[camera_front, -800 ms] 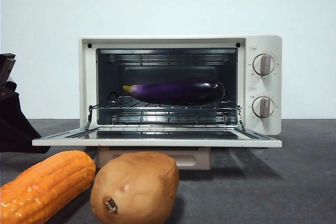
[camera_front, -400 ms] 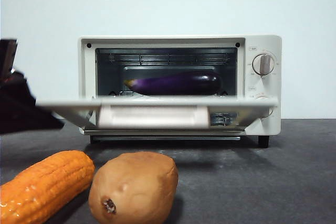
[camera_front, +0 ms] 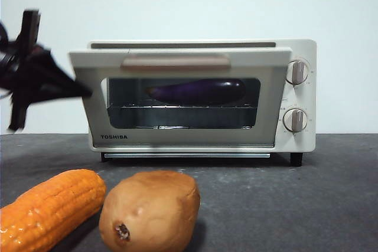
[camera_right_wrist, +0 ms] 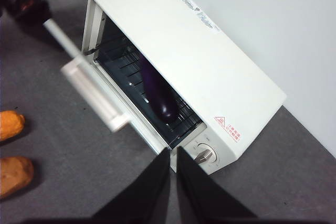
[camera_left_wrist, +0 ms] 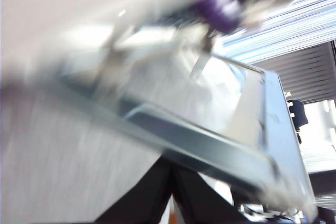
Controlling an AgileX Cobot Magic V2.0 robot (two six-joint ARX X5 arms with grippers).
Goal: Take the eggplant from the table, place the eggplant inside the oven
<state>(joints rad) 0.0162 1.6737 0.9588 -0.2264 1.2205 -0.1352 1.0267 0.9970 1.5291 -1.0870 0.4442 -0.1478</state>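
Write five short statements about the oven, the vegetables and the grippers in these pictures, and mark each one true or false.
1. The glossy dark purple eggplant lies on the wire rack inside the cream boxy TOSHIBA toaster oven. True.
2. The oven's glass door lies flat open. False: it is swung up, nearly shut, with a gap at its top.
3. The left gripper is at the door's edge. True.
4. The brown potato sits inside the oven. False: it lies on the dark grey table beside the orange corn cob.
5. The right gripper holds the eggplant. False: its jaws are shut on nothing, above the oven.
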